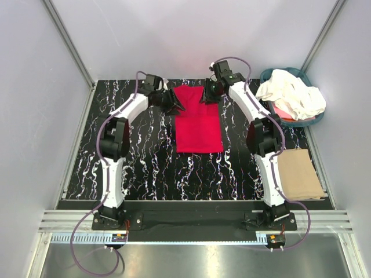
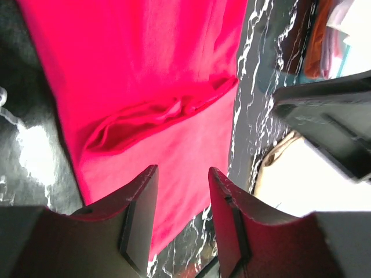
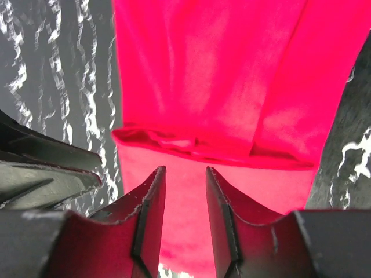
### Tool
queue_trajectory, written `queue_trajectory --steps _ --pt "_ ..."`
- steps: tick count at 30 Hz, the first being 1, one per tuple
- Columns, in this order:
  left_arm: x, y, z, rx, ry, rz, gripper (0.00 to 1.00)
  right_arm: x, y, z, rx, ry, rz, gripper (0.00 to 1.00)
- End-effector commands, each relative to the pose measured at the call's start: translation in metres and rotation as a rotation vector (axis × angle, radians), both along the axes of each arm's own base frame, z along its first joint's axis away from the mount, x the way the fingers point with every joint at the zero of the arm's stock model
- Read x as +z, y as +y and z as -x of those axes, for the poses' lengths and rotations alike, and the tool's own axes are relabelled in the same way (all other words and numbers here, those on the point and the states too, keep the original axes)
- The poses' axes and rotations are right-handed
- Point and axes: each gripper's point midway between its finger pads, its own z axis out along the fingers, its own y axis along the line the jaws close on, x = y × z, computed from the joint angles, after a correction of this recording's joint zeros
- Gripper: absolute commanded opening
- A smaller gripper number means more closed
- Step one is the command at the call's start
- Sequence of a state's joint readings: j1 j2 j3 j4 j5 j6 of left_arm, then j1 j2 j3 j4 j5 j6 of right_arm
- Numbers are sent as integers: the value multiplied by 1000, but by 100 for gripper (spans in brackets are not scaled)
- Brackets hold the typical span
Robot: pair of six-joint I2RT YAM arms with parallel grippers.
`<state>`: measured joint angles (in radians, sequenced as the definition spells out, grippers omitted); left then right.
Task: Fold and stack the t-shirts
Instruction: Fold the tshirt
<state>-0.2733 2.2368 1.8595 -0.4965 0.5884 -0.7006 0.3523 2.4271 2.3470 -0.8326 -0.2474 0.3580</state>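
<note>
Teal round basket (image 1: 266, 75) at the black marbled table's (image 1: 145, 168) far right, tan cardboard sheet (image 1: 298, 174) nearer

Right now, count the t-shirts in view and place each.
3: the red t-shirt on the table's far middle; a cream-white t-shirt and a pink one heaped in the teal basket, far right. More may hide beneath.

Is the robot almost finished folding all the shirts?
Not yet. Done: the bright red cloth t-shirt lies with its sides folded in, a long strip. In hand: the left hand and right hand hover open at its far end. Left: probably folding it shorter, then the cream-white and pink cloth shirts heaped in the teal round basket.
</note>
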Motion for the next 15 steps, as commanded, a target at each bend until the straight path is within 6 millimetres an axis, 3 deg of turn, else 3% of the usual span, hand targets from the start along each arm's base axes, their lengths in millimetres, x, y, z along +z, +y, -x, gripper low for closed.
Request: queue_trajectory --steps 1,7,8,9,11,15 --pt "44 -12 33 -59 -39 51 45 23 -7 33 54 57 -4 41" --pt "20 -36 109 -185 28 31 40 25 -11 98 119 133 -93 39" --pt "13 -38 115 -191 43 22 39 24 -12 106 123 142 -107 38" --pt "13 -39 119 -195 39 22 38 8 -17 123 125 195 -110 38" --pt "1 -42 131 -204 58 6 38 16 -21 131 130 181 -169 33" --pt "-19 -35 141 -199 75 -42 36 -12 -35 154 120 289 -255 26"
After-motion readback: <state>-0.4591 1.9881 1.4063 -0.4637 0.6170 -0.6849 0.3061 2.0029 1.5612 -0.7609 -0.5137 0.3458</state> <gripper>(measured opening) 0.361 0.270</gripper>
